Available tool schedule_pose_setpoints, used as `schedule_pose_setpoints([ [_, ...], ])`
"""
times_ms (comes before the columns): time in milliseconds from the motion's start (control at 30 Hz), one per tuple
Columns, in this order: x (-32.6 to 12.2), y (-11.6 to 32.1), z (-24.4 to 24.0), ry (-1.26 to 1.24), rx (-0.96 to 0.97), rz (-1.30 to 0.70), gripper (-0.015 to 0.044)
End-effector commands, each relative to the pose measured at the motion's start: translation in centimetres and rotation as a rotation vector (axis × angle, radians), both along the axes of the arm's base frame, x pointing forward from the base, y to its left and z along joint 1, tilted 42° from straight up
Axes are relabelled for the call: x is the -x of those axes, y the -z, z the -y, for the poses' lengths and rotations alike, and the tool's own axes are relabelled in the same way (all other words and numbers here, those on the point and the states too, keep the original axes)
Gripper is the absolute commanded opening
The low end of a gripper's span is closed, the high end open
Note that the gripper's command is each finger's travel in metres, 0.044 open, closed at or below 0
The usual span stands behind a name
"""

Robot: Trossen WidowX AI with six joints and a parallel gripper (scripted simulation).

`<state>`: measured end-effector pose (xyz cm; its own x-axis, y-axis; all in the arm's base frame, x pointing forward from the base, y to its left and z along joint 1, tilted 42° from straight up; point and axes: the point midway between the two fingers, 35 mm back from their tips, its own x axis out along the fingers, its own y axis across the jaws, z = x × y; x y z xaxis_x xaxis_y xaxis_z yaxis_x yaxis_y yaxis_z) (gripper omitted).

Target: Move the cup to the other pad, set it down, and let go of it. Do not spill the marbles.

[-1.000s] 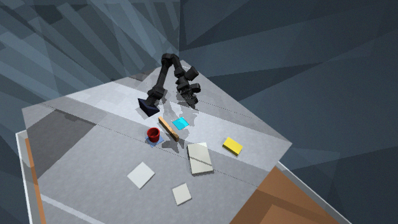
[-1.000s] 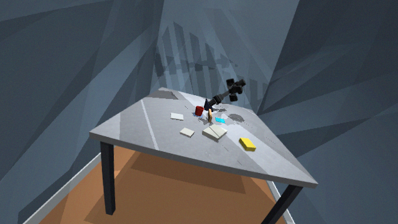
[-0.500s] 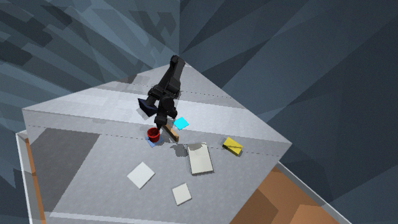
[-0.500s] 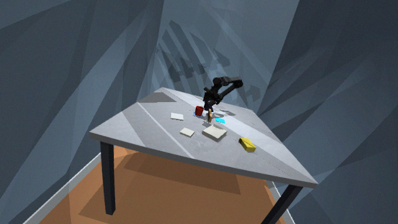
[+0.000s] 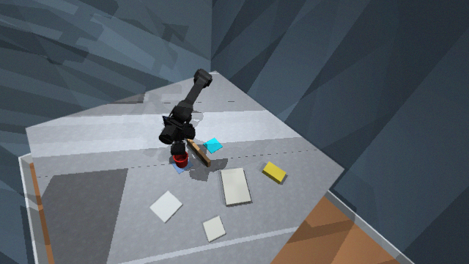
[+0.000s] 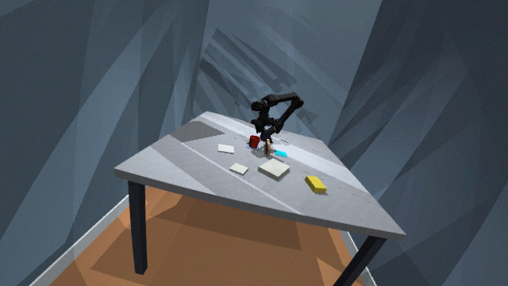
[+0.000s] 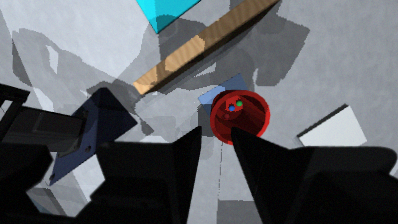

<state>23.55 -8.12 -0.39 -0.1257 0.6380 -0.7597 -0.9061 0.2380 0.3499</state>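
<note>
The red cup (image 5: 181,162) (image 6: 254,141) (image 7: 257,125) stands upright on the blue pad (image 5: 179,170) (image 7: 236,84). In the wrist view a blue marble (image 7: 231,108) and a green marble (image 7: 239,104) lie inside it. The cyan pad (image 5: 213,145) (image 6: 281,153) (image 7: 167,11) is bare, on the other side of a wooden bar. My gripper (image 7: 216,130) is partly open with nothing between its fingers. It is close above the cup; in the wrist view one fingertip overlaps the cup's rim and the other is beside it. Whether a finger touches the cup cannot be told.
The wooden bar (image 5: 198,152) (image 6: 267,148) (image 7: 210,46) stands between the two pads. A large pale block (image 5: 236,187) (image 6: 274,168), a yellow block (image 5: 274,172) (image 6: 316,184) and two white flat pieces (image 5: 165,206) (image 5: 214,228) lie farther out.
</note>
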Motion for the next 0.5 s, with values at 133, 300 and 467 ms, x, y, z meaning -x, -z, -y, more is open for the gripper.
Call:
schedule_pose_setpoints([
  [133, 0.1, 0.7, -0.6, -0.004, -0.011, 0.001, 0.0148],
  [300, 0.1, 1.3, -1.1, -0.004, -0.011, 0.001, 0.0148],
  [467, 0.2, 1.9, -1.6, -0.003, -0.011, 0.001, 0.0148],
])
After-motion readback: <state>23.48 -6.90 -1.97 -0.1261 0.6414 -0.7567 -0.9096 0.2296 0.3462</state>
